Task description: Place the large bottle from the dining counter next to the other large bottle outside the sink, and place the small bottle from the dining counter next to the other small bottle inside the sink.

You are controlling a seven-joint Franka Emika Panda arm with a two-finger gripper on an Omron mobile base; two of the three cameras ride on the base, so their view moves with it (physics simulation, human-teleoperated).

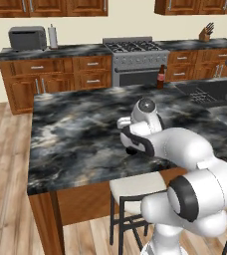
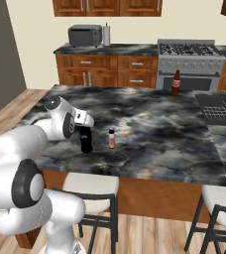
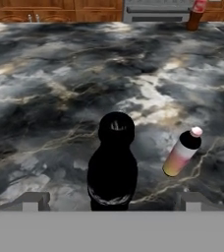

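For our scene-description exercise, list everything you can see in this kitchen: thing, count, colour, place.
Black bottle: one, black, near edge of island, below the gripper.
Small bottle: one, pinkish-orange, light cap, upright beside black bottle.
Brown bottle: one, brown, red label, island's far edge near sink.
Sink: one, black, grid rack, in island.
Island: one, marbled top, wood base.
Stove: one, grey, back wall.
Toaster oven: one, grey, back counter.
Stools: two, pale seats, before island.
Gripper: one, grey fingers, over black bottle, open.

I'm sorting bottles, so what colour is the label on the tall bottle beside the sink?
Red, on the brown bottle; right base view shows it best.
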